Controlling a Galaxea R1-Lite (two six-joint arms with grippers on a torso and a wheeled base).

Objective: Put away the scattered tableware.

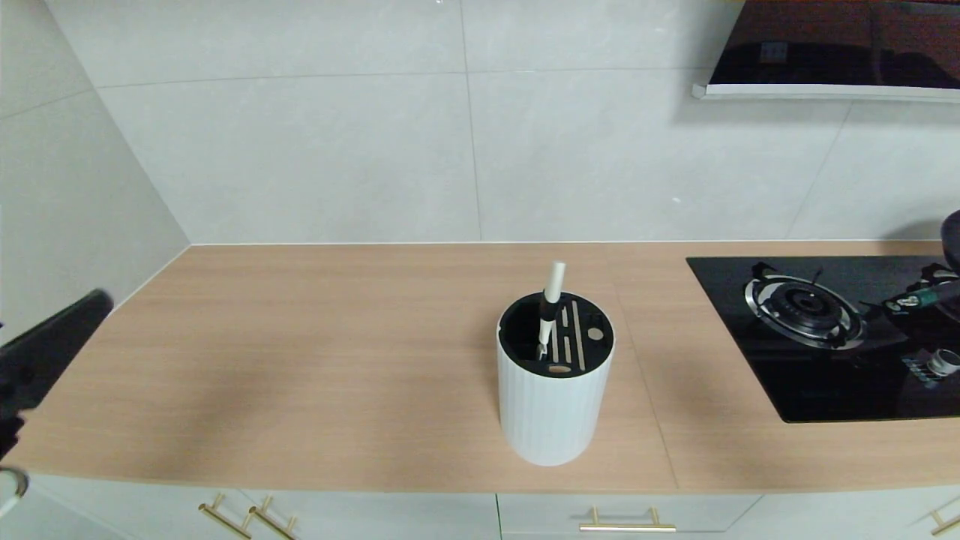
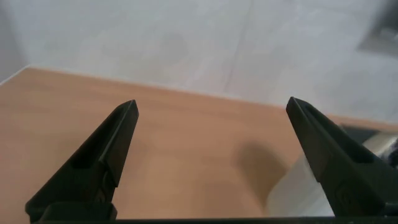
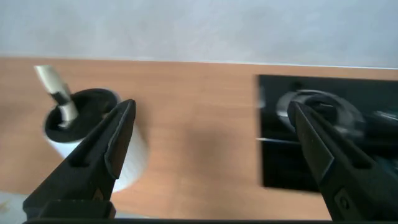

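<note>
Head view: the white holder stands upright on the worktop, near the front edge and right of the middle. One utensil sits in the open well of its black slotted top, pale handle up and leaning slightly toward the back wall. Stored business-end down, it presumably leaves the handle free to grasp. A broad stretch of worktop runs from the holder to the left-hand corner. On the right a narrower strip separates it from the hob, whose raised burner ring would be the nearest obstacle to a low sweep. Left wrist view: the left gripper hangs above the worktop toward its left edge, with the fingers spread wide and nothing between them. The holder's white wall is just visible beyond one finger, well apart from it. Right wrist view: the right gripper faces the strip between holder and hob, fingers likewise wide apart and empty. It touches neither. The utensil's tilt is plain here, leaving most of the well open. Judged from this, the stowing appears largely done, and both arms have free room to draw back.
</note>
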